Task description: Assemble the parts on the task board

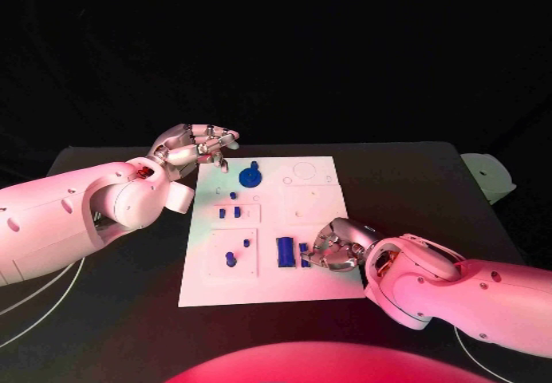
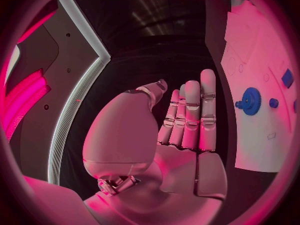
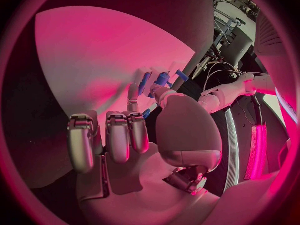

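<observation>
Task board: the white task board (image 1: 310,283) lay in the middle of the black table (image 1: 115,319), its long side running away from the robot.
Gear: a blue gear (image 1: 251,175) sat near the board's far left corner, with a small blue peg (image 1: 234,195) just nearer the robot; in the left wrist view the same gear (image 2: 251,101) lay on the board beside a small round blue piece (image 2: 274,103).
Other parts: two short blue pieces (image 1: 229,212) stood in a recessed square on the board's left side, and two more blue pieces stood in the square nearest the robot on that side. A tall blue block (image 1: 284,250) stood near the middle of the board's near half.
Left hand: the left hand (image 1: 195,145) hung at the board's far left corner, off its edge, close to the gear but apart from it. Its fingers (image 2: 190,115) were straight and side by side, with nothing in them.
Right hand: the right hand (image 1: 336,246) was held over the board's near right part, just beside the tall blue block. Its fingers (image 3: 119,135) were curled down over the board, and blue pieces (image 3: 161,80) showed just past them. I cannot tell whether it held any of them.
In the way: the right hand covered the board area beneath it.
Nearby: a pale object (image 1: 491,175) lay off the table's far right corner.
</observation>
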